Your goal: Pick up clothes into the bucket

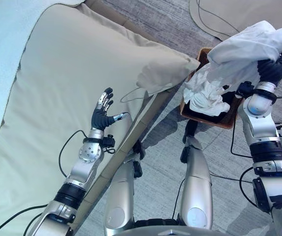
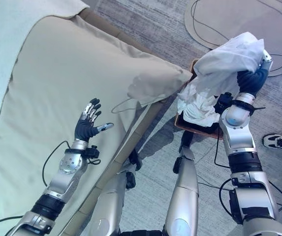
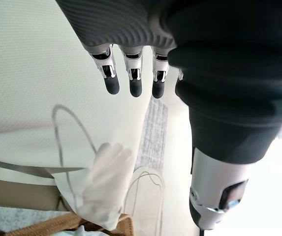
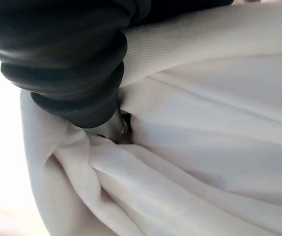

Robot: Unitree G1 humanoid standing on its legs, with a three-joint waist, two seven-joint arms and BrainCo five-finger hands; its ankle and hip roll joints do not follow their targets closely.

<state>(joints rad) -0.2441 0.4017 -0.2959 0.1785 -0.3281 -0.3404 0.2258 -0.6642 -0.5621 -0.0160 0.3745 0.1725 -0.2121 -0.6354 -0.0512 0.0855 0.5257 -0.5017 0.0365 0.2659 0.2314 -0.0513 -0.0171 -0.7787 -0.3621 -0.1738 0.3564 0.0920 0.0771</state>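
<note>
A large white garment (image 1: 246,46) hangs bunched in the air over the brown woven basket (image 1: 218,121) on the floor to my right. My right hand (image 1: 273,69) is raised inside its folds and shut on it; in the right wrist view the white garment (image 4: 195,147) gathers tightly against the dark cover. More white clothes (image 1: 204,96) lie piled in the basket on something dark. My left hand (image 1: 104,115) hovers open above the beige sofa cushion (image 1: 67,88), its fingers (image 3: 133,78) straight and holding nothing.
The cushion's corner (image 1: 180,64) reaches toward the basket. A pale blanket (image 1: 3,54) covers the sofa's far left. A thin cord's shadow lies on the cushion. A round beige rug (image 2: 239,17) is beyond the basket, and a person's shoe (image 2: 278,141) at the right.
</note>
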